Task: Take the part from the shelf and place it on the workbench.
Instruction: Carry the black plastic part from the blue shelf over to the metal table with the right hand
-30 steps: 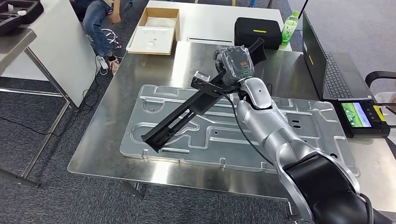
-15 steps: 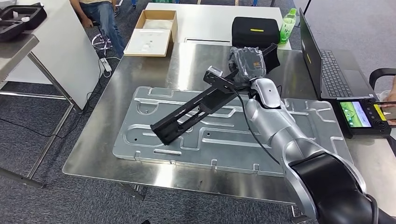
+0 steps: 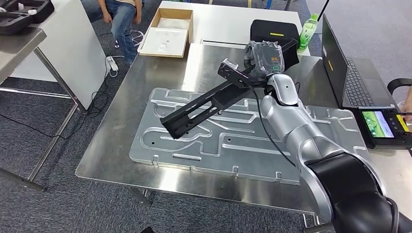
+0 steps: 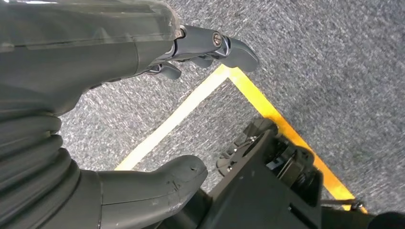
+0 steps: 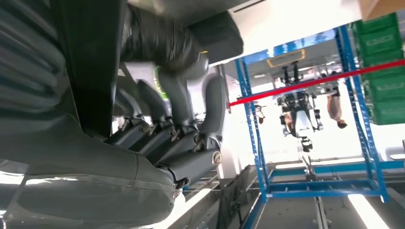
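I've got the right hand (image 3: 263, 58) with fingers clenched around one end of the long black bracket (image 3: 204, 104), its long axis slanting down-left, far end hanging just over the pressed metal panel (image 3: 233, 145) on the tabletop (image 3: 116, 141).

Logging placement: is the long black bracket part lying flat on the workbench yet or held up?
Held up. The right hand grips the long black bracket part by its upper end; it slopes down above the embossed metal panel.
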